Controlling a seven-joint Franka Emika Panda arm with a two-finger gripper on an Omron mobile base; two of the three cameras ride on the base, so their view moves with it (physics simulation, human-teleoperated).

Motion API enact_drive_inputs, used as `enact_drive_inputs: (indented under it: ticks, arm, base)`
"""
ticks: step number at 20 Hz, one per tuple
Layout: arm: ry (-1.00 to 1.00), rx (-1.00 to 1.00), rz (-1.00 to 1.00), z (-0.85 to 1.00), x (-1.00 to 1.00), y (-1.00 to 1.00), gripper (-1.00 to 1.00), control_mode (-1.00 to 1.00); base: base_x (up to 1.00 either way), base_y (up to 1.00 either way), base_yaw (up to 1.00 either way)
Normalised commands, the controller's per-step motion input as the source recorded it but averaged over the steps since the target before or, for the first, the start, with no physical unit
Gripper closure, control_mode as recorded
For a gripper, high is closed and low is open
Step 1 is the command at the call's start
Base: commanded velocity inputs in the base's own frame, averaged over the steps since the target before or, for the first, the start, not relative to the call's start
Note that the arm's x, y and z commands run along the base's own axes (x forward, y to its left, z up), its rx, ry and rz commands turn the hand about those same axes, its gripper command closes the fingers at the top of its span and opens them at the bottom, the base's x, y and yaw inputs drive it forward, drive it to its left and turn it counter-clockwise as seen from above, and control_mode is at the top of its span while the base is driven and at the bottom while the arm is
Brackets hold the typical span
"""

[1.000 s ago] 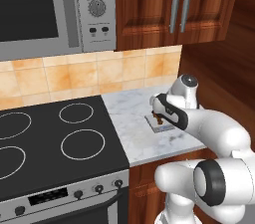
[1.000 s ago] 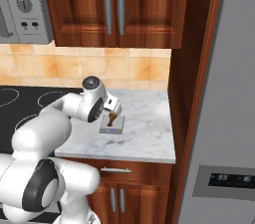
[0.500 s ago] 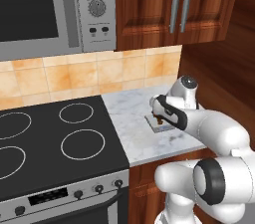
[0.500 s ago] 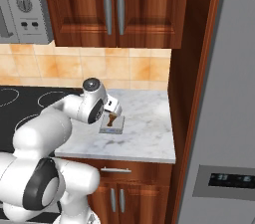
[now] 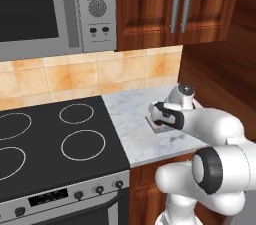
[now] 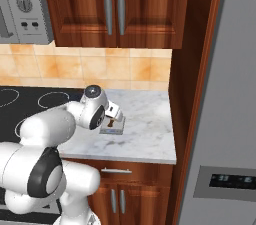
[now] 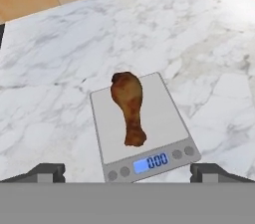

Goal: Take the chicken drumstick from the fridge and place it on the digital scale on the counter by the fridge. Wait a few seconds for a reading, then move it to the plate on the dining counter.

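Now | chicken drumstick [image 7: 129, 106] lies on digital scale [image 7: 169, 118], frame centre, marble desk [image 7: 74, 49] | jaws spread, empty | left: wait, carry to plate

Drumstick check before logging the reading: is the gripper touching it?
Apart. The hand view shows the gripper open, its fingertips clear of the chicken drumstick on the digital scale.

Setting: home kitchen, rendered.
Black glass cooktop [image 5: 50, 134], built-in microwave [image 5: 47, 9], wood cabinets [image 6: 115, 6], tan tile backsplash [image 5: 90, 76], marble tabletop [image 6: 145, 134], grey fridge [image 6: 225, 109].
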Motion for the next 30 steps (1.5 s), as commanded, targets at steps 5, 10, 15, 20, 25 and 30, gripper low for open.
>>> enact_drive_inputs:
  ticks: [5,10,15,20,25,30]
  arm:
    - [0.00,-0.04,0.00,-0.37,0.23,0.00,-1.00,-1.00]
    - [0.00,0.00,0.00,-0.17,0.36,0.00,-1.00,-1.00]
    - [0.00,0.00,0.00,-0.17,0.50,0.00,-1.00,-1.00]
    - [0.01,0.00,0.00,-0.24,0.42,0.00,-1.00,-1.00]
    - [0.01,0.00,0.00,-0.32,0.36,0.00,-1.00,-1.00]
    - [0.00,0.00,0.00,-0.29,0.28,-0.01,-1.00,-1.00]
  base:
    - [0.00,0.00,0.00]
    - [0.00,0.00,0.00]
    - [0.00,0.00,0.00]
    - [0.00,0.00,0.00]
    - [0.00,0.00,0.00]
    - [0.00,0.00,0.00]
